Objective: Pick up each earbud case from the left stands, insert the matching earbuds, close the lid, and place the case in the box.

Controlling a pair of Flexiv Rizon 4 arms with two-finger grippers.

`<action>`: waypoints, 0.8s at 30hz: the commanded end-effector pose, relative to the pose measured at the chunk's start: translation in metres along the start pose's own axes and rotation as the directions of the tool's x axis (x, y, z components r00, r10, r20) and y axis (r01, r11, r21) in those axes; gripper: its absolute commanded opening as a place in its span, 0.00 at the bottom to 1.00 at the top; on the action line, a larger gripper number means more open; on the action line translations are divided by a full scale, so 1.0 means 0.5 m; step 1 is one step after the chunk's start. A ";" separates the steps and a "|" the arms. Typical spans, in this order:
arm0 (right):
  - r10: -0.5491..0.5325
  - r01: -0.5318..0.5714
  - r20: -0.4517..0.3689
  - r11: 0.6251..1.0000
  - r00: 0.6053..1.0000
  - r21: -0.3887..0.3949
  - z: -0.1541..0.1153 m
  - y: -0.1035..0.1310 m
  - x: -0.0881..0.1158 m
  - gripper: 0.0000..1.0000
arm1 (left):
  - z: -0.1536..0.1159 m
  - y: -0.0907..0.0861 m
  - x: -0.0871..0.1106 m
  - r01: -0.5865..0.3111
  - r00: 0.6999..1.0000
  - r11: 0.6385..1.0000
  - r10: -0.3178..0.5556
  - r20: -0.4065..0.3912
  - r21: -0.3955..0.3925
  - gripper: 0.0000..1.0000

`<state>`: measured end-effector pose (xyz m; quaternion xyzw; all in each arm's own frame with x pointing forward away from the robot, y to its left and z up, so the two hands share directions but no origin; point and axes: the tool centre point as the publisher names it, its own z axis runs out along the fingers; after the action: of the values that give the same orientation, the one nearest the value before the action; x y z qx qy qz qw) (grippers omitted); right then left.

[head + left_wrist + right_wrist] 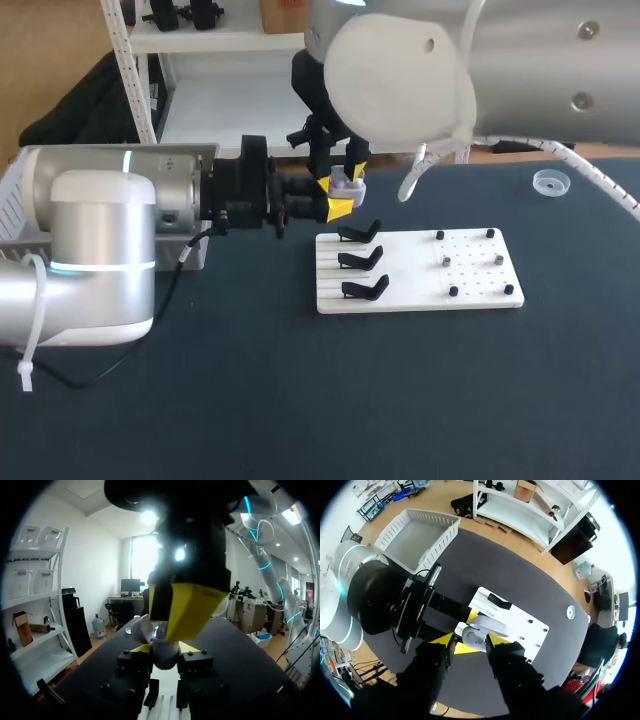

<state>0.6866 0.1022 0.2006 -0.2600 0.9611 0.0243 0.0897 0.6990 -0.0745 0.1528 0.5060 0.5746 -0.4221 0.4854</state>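
Above and beyond the far-left corner of the white board (415,290), the earbud case (349,184) hangs in the air, held by the left gripper alone. It is a small, glossy, pale, rounded shell, and the right wrist view shows its lid tipped open.

The right gripper (347,170) points straight down, its yellow-tipped fingers part open around the case, not gripping it. The left gripper (338,207) reaches in level from the side. In its own wrist view the two yellow tips sit tight against the case's rounded lower body, one on each side.

The flat, matte board lies on the dark, fabric-like table (300,400). Three angular black stands (360,262) line its left part, all bare, and short dark pegs (470,262) dot its right part.

A white slatted plastic box (415,537) sits at the table's left edge. A small clear round cap (551,183) lies well apart, on the right.
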 end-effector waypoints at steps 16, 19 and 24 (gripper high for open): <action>0.171 -0.170 0.112 0.985 0.979 -0.016 -0.042 -0.074 -0.114 0.42 | -0.001 -0.003 -0.001 -0.002 1.000 1.000 0.002 0.003 -0.003 0.00; 0.198 -0.198 0.099 0.980 0.975 -0.006 -0.023 -0.091 -0.124 0.41 | -0.001 -0.003 -0.001 -0.002 1.000 1.000 0.002 0.003 -0.003 0.00; 0.223 -0.225 0.074 0.974 0.972 0.018 0.009 -0.107 -0.118 0.41 | -0.001 -0.003 -0.001 -0.002 1.000 1.000 0.002 0.003 -0.003 0.00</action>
<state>0.7568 0.0807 0.2117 -0.1485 0.9796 0.0347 0.1306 0.6984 -0.0741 0.1538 0.5061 0.5742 -0.4223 0.4855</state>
